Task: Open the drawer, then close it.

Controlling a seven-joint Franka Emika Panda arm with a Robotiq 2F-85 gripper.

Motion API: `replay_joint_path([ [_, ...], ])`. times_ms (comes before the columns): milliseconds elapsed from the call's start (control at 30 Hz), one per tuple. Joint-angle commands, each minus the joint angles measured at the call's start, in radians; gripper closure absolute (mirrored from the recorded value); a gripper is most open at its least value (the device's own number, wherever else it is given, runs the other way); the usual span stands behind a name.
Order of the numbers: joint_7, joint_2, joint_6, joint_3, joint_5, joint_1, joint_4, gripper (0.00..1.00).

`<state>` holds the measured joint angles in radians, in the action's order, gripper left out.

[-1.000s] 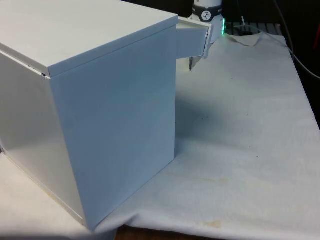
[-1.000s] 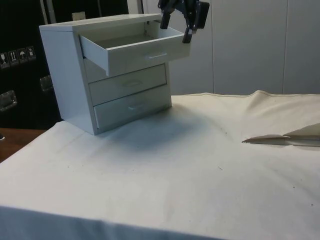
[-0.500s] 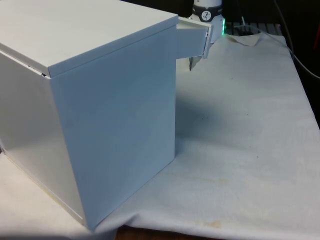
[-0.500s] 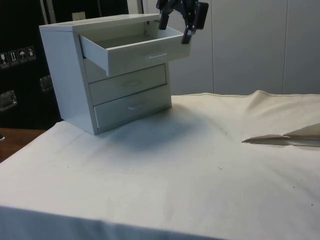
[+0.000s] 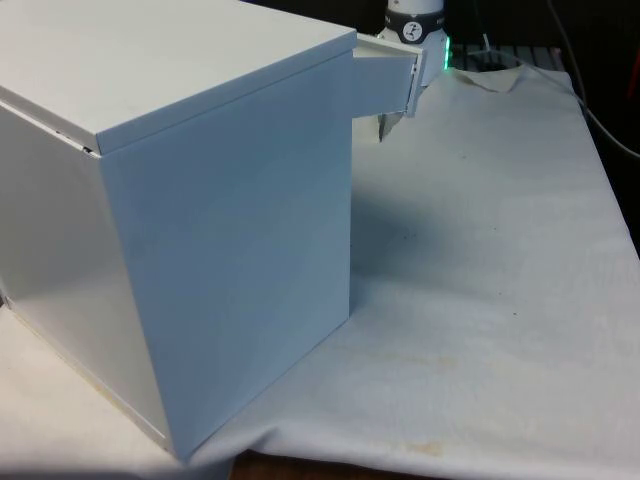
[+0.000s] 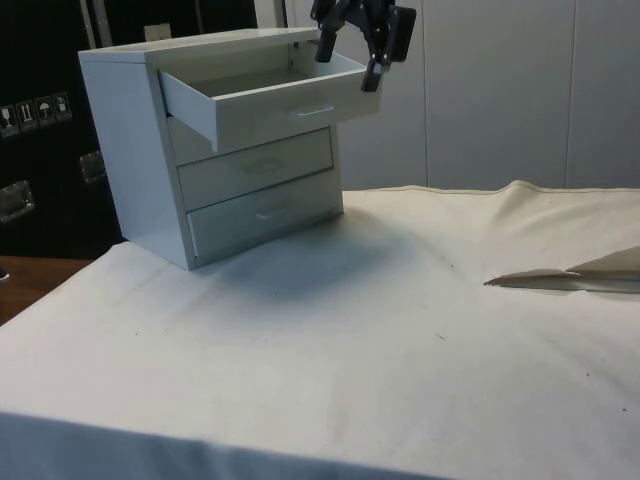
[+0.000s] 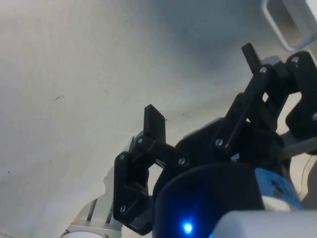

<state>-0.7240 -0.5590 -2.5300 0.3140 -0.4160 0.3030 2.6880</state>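
Chest of drawers (image 6: 215, 150), upper left of side view, on white cloth (image 6: 400, 330) | top drawer (image 6: 270, 95) pulled well out, so opening looks done, closing remains | gripper (image 6: 348, 58) above drawer's front corner, fingers spread wide, holding nothing, probably freed from handle (image 6: 313, 111) to push front shut.

1. The black gripper (image 6: 349, 55) hangs high in the side view, its two fingers (image 6: 373, 72) pointing downward and set well apart.
2. In the wrist view the gripper (image 7: 200, 84) has both fingers (image 7: 154, 124) spread wide with nothing between them.
3. In the front view a dark gap in the cloth shows, with the arm's white base (image 5: 413, 22) above it.
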Motion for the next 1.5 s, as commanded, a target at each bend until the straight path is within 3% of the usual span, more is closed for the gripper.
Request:
replay_joint_path([
  [0,0.013,0.003,-0.005,-0.009,-0.008,-0.006,0.000,0.00],
  [33,0.005,0.001,0.000,-0.005,0.000,0.000,0.000,0.00],
  [67,0.019,0.004,-0.005,-0.013,-0.008,-0.006,0.000,0.00],
  [300,0.036,0.010,-0.006,-0.028,-0.007,-0.005,0.000,0.00],
  [333,0.023,0.008,-0.001,-0.019,0.000,0.000,0.000,0.00],
  [367,0.040,0.010,-0.005,-0.031,-0.008,-0.005,0.000,0.00],
  [533,0.060,0.014,-0.004,-0.049,-0.007,-0.005,0.000,0.00],
  [633,0.053,0.013,-0.001,-0.046,0.000,0.000,0.001,0.00],
  [800,0.076,0.022,-0.006,-0.063,-0.005,-0.003,-0.003,0.00],
  [1200,0.081,0.036,-0.010,-0.070,0.000,0.001,-0.007,0.00],
  [1467,0.097,0.062,-0.047,-0.077,-0.006,-0.002,-0.011,0.00],
])
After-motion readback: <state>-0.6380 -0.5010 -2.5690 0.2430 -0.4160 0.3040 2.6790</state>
